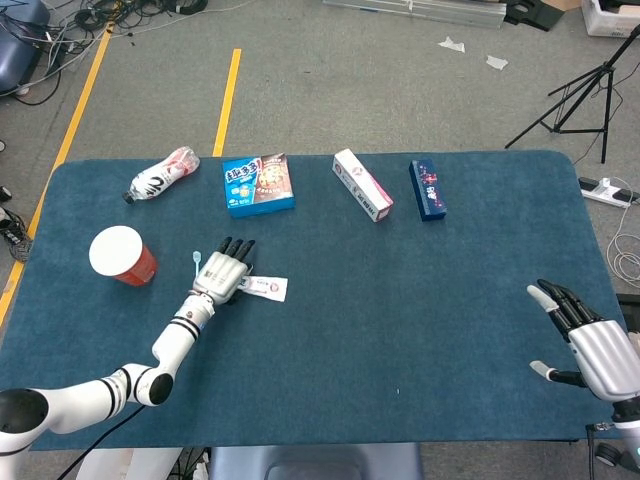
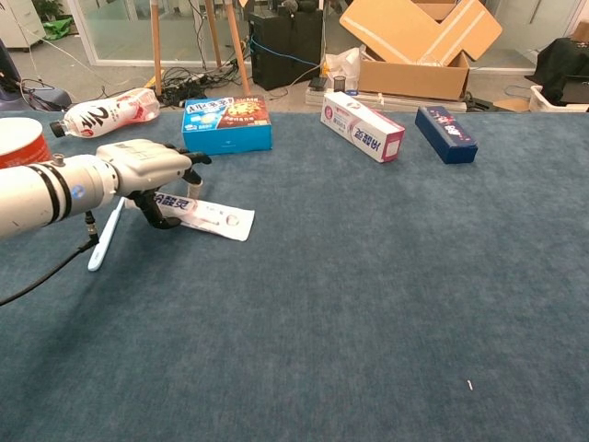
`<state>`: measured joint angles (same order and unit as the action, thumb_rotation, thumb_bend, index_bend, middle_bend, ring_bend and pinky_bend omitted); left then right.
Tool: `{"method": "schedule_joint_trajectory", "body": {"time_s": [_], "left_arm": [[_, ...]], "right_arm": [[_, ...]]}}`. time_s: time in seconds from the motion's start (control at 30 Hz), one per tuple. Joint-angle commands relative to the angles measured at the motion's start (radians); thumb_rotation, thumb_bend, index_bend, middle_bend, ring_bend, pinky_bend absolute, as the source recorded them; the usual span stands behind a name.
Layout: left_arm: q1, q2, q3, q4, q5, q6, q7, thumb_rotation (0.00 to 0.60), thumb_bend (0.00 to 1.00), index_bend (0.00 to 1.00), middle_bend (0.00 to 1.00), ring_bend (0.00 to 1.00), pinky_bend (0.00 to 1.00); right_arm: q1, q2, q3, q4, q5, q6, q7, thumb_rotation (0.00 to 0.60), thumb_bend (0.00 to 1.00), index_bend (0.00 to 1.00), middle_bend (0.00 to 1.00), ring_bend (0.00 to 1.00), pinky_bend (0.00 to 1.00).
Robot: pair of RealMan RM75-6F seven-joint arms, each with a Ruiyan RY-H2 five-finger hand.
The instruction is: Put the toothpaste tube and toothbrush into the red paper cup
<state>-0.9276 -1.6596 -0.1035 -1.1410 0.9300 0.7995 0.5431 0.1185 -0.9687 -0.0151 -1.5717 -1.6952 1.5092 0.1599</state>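
Note:
The white toothpaste tube [image 1: 266, 288] [image 2: 216, 218] lies on the blue table, pointing right. My left hand [image 1: 225, 272] [image 2: 147, 170] covers its left end, with the thumb curled against the near edge of the tube and the fingers stretched over it, pinching that end. The light-blue toothbrush [image 1: 196, 262] [image 2: 106, 238] lies flat just left of this hand. The red paper cup [image 1: 122, 256] [image 2: 18, 143] stands upright further left, apart from both. My right hand [image 1: 590, 340] hovers at the table's near right corner with its fingers spread and nothing in it.
Along the far side lie a crushed plastic bottle [image 1: 160, 175], a blue snack box [image 1: 258, 184], a white-and-pink carton [image 1: 362, 185] and a dark blue box [image 1: 427, 189]. The table's left edge [image 1: 30, 250] runs just left of the cup.

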Motion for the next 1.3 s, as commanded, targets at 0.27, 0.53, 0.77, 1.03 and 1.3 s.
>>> {"method": "schedule_joint_trajectory", "body": {"time_s": [0.27, 0.53, 0.77, 1.03, 1.3], "left_arm": [[0.015, 0.008, -0.025, -0.02, -0.009, 0.022, -0.019, 0.6, 0.35, 0.81, 0.0, 0.0, 0.0], [0.029, 0.021, -0.045, -0.047, -0.021, 0.043, -0.033, 0.6, 0.35, 0.84, 0.0, 0.0, 0.0], [0.037, 0.039, -0.053, -0.074, -0.019, 0.062, -0.032, 0.6, 0.35, 0.86, 0.0, 0.0, 0.0], [0.041, 0.062, -0.06, -0.113, -0.02, 0.081, -0.019, 0.6, 0.35, 0.88, 0.0, 0.0, 0.0], [0.043, 0.082, -0.066, -0.15, -0.018, 0.1, -0.007, 0.6, 0.35, 0.9, 0.0, 0.0, 0.0]], "right_arm": [[0.001, 0.0, 0.0, -0.004, 0.0, -0.002, -0.004, 0.6, 0.0, 0.07, 0.09, 0.11, 0.44], [0.003, -0.003, 0.001, -0.005, -0.001, -0.003, -0.01, 0.6, 0.0, 0.07, 0.09, 0.11, 0.44], [0.006, -0.006, 0.0, -0.009, -0.002, -0.008, -0.016, 0.6, 0.0, 0.07, 0.09, 0.11, 0.44], [0.007, -0.006, 0.0, -0.014, -0.003, -0.008, -0.022, 0.6, 0.0, 0.07, 0.09, 0.11, 0.44], [0.009, -0.007, 0.0, -0.017, -0.006, -0.009, -0.026, 0.6, 0.0, 0.07, 0.09, 0.11, 0.44]]}}
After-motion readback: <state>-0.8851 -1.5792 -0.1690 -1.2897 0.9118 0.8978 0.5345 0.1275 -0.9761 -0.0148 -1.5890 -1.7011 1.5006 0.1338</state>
